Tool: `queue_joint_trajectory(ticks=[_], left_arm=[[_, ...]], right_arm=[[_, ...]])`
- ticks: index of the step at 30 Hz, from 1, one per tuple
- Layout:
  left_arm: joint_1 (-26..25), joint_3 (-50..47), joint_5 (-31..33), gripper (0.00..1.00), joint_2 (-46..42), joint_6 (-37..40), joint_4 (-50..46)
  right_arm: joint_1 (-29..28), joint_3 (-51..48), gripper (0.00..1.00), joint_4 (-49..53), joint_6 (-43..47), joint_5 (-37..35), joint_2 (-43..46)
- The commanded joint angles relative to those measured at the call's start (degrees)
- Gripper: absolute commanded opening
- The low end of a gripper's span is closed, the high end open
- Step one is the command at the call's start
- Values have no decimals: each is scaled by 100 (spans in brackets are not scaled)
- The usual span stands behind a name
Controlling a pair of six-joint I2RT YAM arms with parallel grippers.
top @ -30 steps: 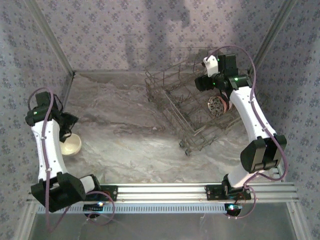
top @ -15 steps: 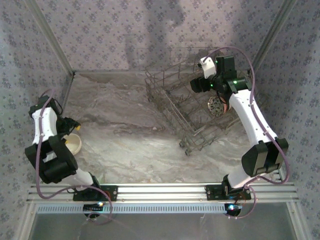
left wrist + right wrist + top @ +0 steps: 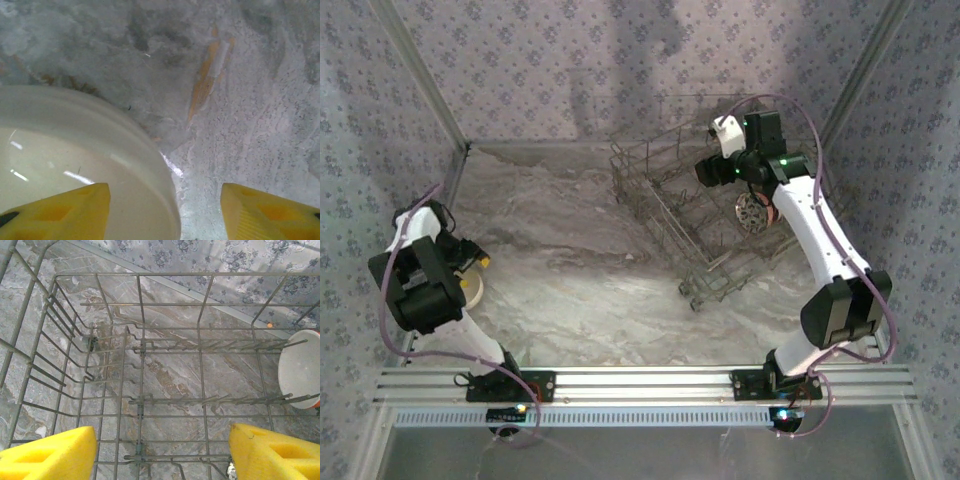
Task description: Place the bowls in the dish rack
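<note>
Top cam: I've got the L gripper [image 3: 472,262] at the table [image 3: 590,275] left edge, over the white bowl [image 3: 476,292]. R gripper [image 3: 712,168] hangs above the dish rack [image 3: 665,215] toward the far right corner, w/ a patterned bowl [image 3: 752,212] racked.
L wrist: jaws spread, straddling the white bowl's rim, not pinching.
R wrist: jaws wide apart, empty. An orange-edged bowl [image 3: 300,369] stands on edge among the tines.

White arms [image 3: 817,228] with black joints, purple cables [image 3: 817,122], yellow fingers [image 3: 46,455].
</note>
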State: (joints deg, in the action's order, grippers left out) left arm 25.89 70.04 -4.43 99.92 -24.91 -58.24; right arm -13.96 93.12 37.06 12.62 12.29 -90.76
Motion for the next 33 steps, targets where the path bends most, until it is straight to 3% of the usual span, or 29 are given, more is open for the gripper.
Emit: queue_joint_trajectory(ticks=[1,8,16,24,33], left_arm=[[-144,112,163,52,112,187,-97],[-167,-131,188,28,205,179,45],[-311,-57,179,10,190,179,-63],[-552,51,218,4,98,203,-220],[-1201,309,503,1,63,241,-408]], right_arm=[[-46,330,72,209,-50,-82,-121],[-90,595,72,310,-23,-139,-300],[-116,689,72,381,29,-209,-376],[-122,724,72,364,29,-186,-423],[-121,723,72,368,20,-175,-457]])
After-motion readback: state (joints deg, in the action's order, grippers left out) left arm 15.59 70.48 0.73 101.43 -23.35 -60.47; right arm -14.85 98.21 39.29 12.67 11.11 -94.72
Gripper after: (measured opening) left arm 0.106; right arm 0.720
